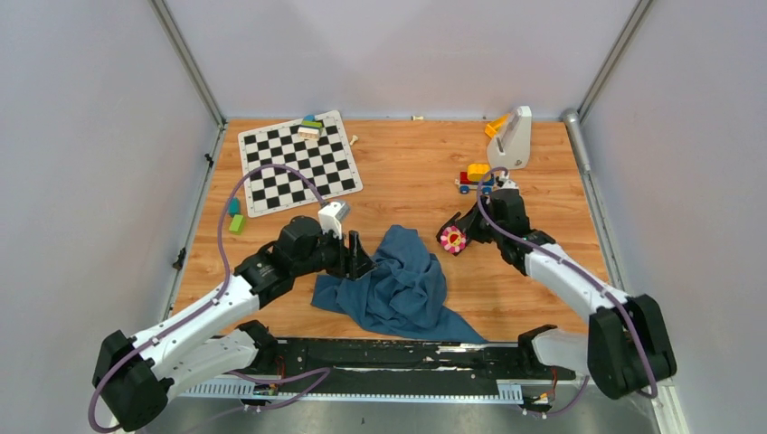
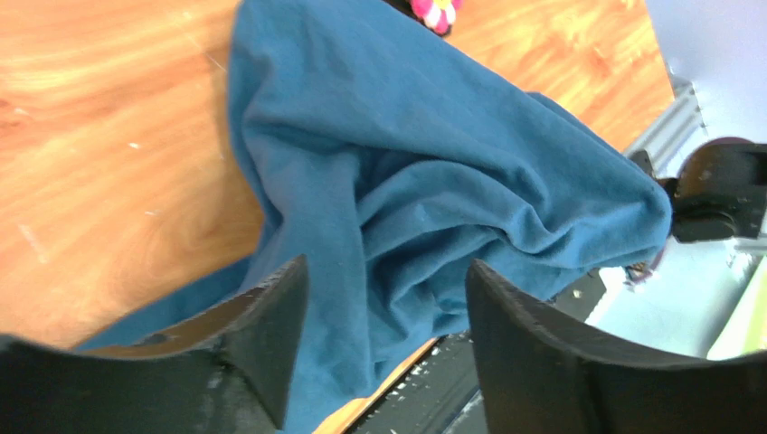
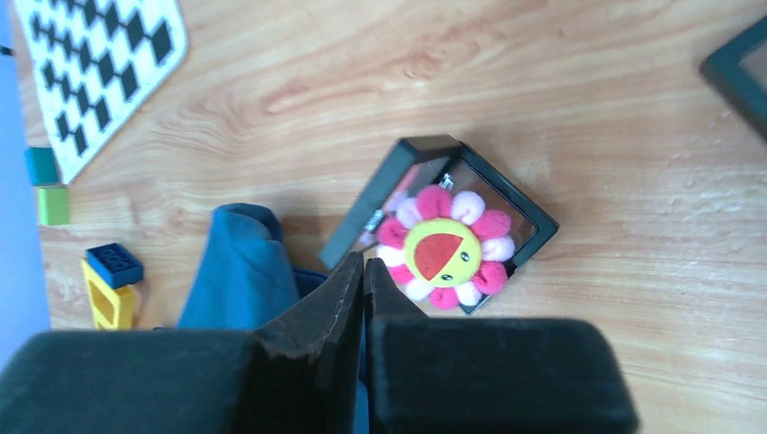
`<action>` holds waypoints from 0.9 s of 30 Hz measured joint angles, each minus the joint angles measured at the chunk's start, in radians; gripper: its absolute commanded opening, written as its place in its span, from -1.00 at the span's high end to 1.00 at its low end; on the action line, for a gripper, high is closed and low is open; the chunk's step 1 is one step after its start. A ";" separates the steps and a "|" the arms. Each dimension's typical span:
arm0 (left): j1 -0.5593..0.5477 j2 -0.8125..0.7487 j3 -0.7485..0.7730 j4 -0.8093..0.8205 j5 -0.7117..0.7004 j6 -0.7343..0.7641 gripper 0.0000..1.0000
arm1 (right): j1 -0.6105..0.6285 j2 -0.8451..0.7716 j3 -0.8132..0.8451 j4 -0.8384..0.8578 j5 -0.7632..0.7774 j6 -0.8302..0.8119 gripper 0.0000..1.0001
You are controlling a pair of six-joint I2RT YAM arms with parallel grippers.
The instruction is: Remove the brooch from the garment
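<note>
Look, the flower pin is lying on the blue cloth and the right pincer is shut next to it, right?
Not quite. The flower pin lies on the black frame beside the blue cloth, not on the cloth; the right wrist view shows it. The right pincer is shut next to it.

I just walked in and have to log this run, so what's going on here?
Two robot arms are working on getting a brooch off a teal garment. The brooch lies on a black frame on the table, apart from the garment, so it looks already removed. The right hand is shut beside the brooch, with nothing visible between its fingers. The left hand is open over the garment's left edge.
</note>
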 measured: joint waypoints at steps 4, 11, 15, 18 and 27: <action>0.000 -0.042 0.042 -0.061 -0.114 0.047 -0.99 | 0.000 -0.142 -0.005 -0.010 0.033 -0.041 0.16; 0.000 -0.183 0.058 -0.064 -0.406 0.126 -1.00 | 0.000 -0.345 -0.056 -0.031 0.228 -0.126 -0.70; 0.000 -0.277 -0.027 0.045 -0.621 0.240 -1.00 | -0.011 -0.450 -0.152 0.050 0.322 -0.192 -0.98; 0.010 -0.328 -0.134 0.161 -0.792 0.364 -1.00 | -0.037 -0.462 -0.208 0.127 0.359 -0.240 -0.98; 0.293 -0.265 -0.311 0.463 -0.888 0.568 -0.99 | -0.334 -0.421 -0.369 0.389 0.214 -0.357 -1.00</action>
